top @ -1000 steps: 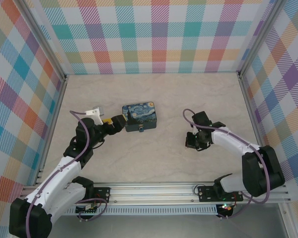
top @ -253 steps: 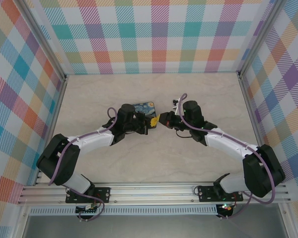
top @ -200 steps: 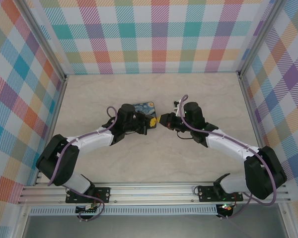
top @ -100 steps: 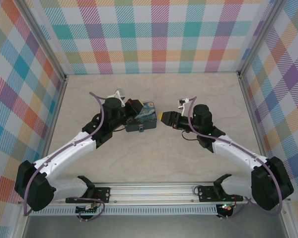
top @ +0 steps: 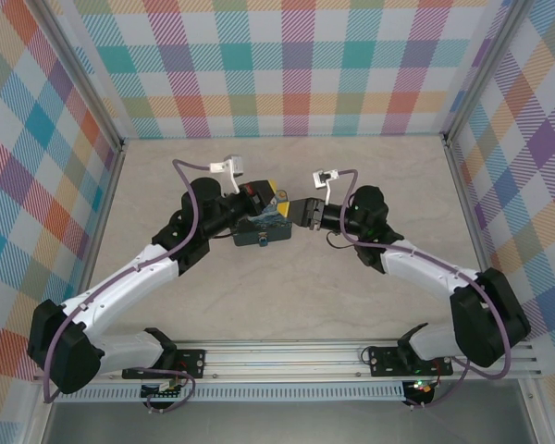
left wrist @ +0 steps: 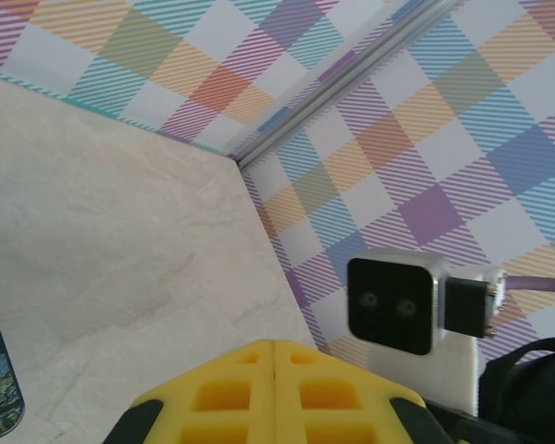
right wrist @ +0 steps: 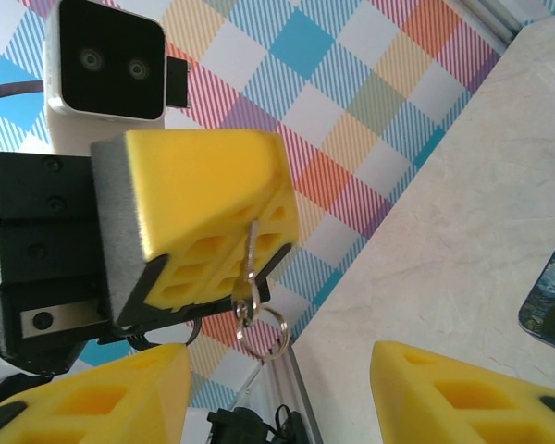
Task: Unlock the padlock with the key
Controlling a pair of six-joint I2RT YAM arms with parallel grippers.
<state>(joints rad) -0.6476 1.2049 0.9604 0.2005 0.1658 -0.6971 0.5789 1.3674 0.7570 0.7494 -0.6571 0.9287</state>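
Key (right wrist: 249,257) pinched between the clenched jaws of the left gripper (top: 275,192); blade sticks out of the yellow pads, split ring (right wrist: 265,333) dangles below. Left gripper is raised over the far right part of the starry-print box (top: 257,228). Right gripper (top: 299,211) faces it from the right, just beside it, jaws released and holding nothing. Padlock (top: 262,242) is against the near side of the box, low on the surface (top: 370,166), apart from both grippers. Whether its shackle is open or closed is too small to tell.
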